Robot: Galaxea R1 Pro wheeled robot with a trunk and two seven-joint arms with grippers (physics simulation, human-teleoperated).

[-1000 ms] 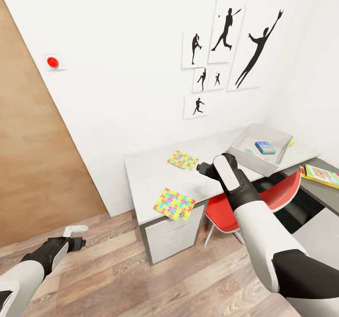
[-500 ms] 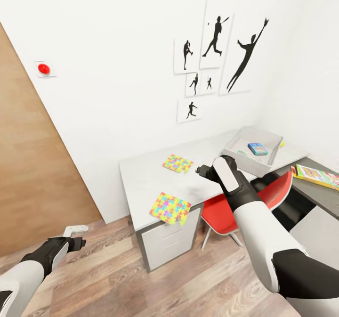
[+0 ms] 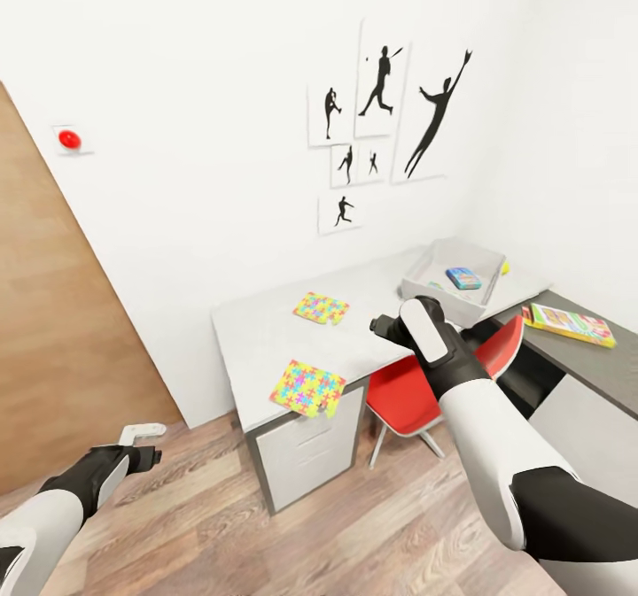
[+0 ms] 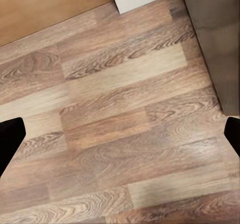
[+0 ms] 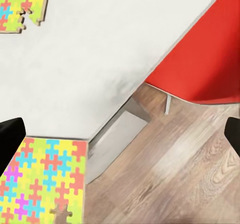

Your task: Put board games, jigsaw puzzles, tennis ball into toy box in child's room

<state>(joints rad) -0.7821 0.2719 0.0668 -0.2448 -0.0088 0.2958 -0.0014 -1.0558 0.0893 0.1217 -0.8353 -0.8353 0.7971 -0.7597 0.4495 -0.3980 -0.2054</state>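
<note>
Two jigsaw puzzles lie on the white table: one mid-top, the other overhanging the front edge. The grey toy box stands at the table's far end with a blue board game inside. A yellow tennis ball peeks out behind it. A yellow-red board game lies on the dark cabinet top. My right gripper hovers open over the table between the puzzles and the box; its wrist view shows the near puzzle and the far one. My left gripper hangs open over the floor. The bed is out of view.
A red chair is tucked under the table beside the drawer unit. A low dark-topped cabinet runs along the right wall. A wooden door stands at the left, and wood floor lies below my left gripper.
The whole picture has slid left and slightly down, so the camera has turned right. Both arms hold the same pose and nothing on the table has moved.
</note>
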